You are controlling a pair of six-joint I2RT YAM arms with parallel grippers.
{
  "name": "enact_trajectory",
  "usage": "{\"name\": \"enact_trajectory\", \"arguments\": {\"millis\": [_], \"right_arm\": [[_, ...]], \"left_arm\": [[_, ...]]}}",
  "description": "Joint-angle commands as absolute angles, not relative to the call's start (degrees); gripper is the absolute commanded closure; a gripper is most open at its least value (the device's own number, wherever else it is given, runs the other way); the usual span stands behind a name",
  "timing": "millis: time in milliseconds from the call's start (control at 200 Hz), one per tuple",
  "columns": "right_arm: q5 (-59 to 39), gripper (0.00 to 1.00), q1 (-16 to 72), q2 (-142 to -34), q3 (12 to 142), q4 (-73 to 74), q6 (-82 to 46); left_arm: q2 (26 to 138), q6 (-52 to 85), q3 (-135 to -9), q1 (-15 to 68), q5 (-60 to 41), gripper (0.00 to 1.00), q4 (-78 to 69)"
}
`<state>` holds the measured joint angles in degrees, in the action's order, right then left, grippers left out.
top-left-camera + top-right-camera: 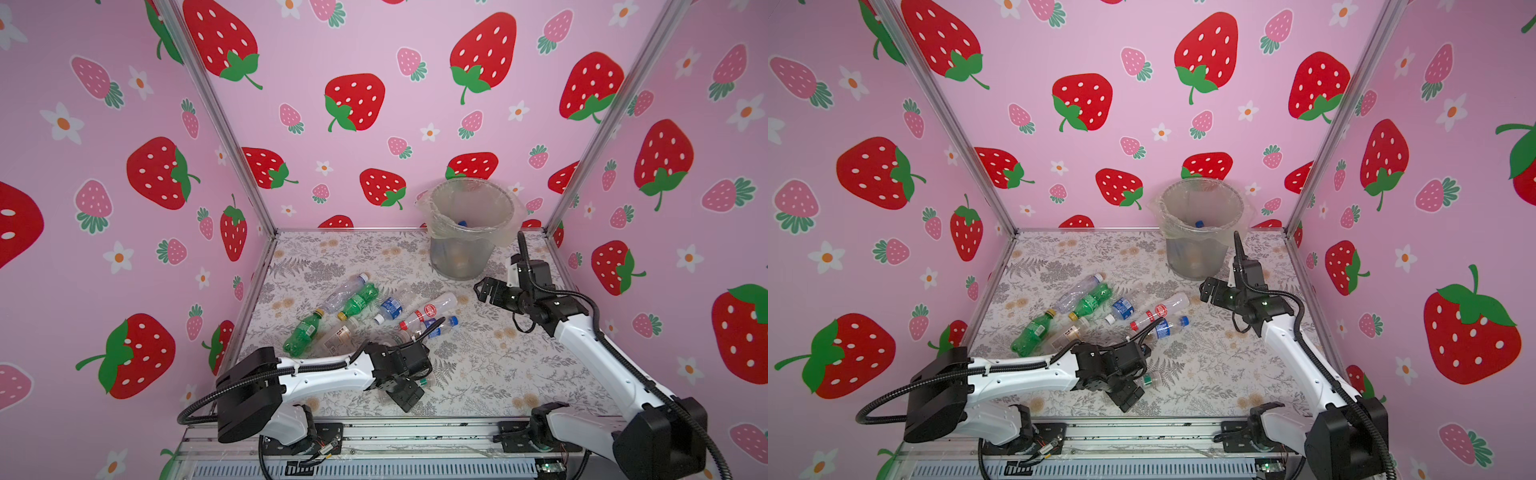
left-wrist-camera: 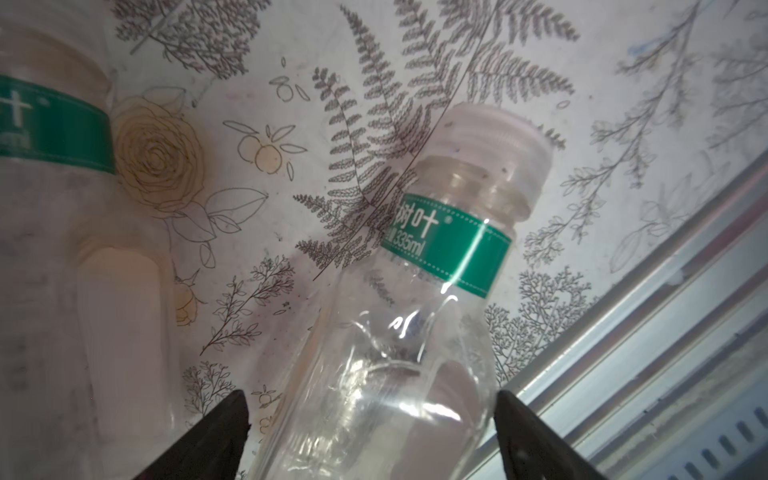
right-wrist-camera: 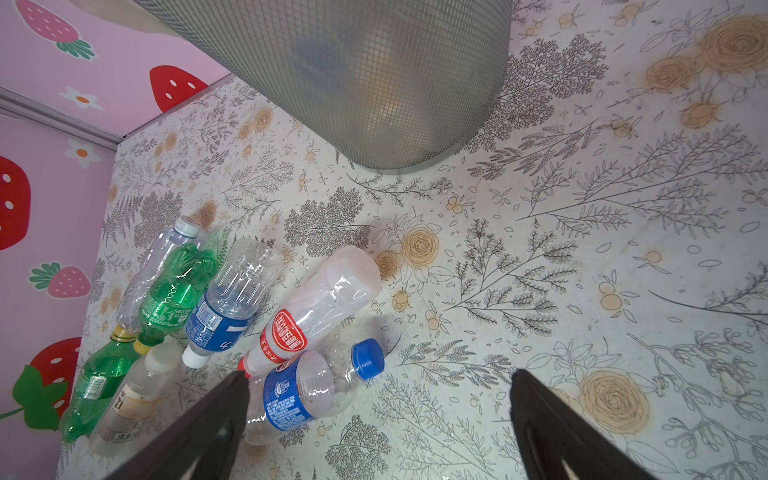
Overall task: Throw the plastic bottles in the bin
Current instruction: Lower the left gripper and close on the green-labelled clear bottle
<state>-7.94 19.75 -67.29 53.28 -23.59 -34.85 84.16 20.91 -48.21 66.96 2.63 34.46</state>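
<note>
Plastic bottles [image 3: 232, 299] lie mostly in a loose pile on the desk [image 1: 498, 374], at least 7 of them touching or overlapping. They are well apart from the bin [image 1: 469, 253], which stands at the far side with a blue cap [image 1: 462, 223] showing inside.

The step in hand looks like a pick-up by the left gripper [image 2: 368, 407]. Its 2 fingers are spread to either side of a clear bottle with a green band [image 2: 419, 332] lying near the desk's front edge, and neither visibly presses on it yet. A second green-banded bottle [image 2: 54, 174] lies just beside.

To do this well:
- Centre the fingers first, since the bottle sits closer to 1 finger and could be nudged sideways as they come together.
- Pinch across the body below the band, firmly but gently, as the thin wall probably dents and slips.
- Stay off the neighbouring bottle.
- Lift high before swinging, because the bin's rim stands far above any bottle, and let go only over its mouth.

The right gripper [image 1: 484, 290], fingers spread and empty, hovers to the right of the pile, near the bin, so the carry should pass clear of it.
</note>
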Motion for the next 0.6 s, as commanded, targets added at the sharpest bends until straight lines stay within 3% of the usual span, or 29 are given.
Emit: {"name": "enact_trajectory", "arguments": {"millis": [0, 115, 360, 595], "right_arm": [[-7.0, 0.01, 19.9, -65.7, 52.9, -24.3, -35.2], [-6.9, 0.01, 19.9, -65.5, 52.8, -24.6, -35.3], [-6.8, 0.01, 19.9, -64.7, 52.8, -24.7, -35.4], [-6.7, 0.01, 19.9, -64.4, 52.7, -25.5, -35.5]], "left_arm": [[85.5, 21.2, -48.5, 68.0, 5.3, 0.13, 35.2], [85.9, 21.4, -48.6, 68.9, 6.7, 0.17, 35.4], [84.4, 22.2, -48.2, 69.3, 8.9, 0.42, 35.6], [82.6, 22.3, -49.8, 69.3, 6.7, 0.52, 36.3]]}}
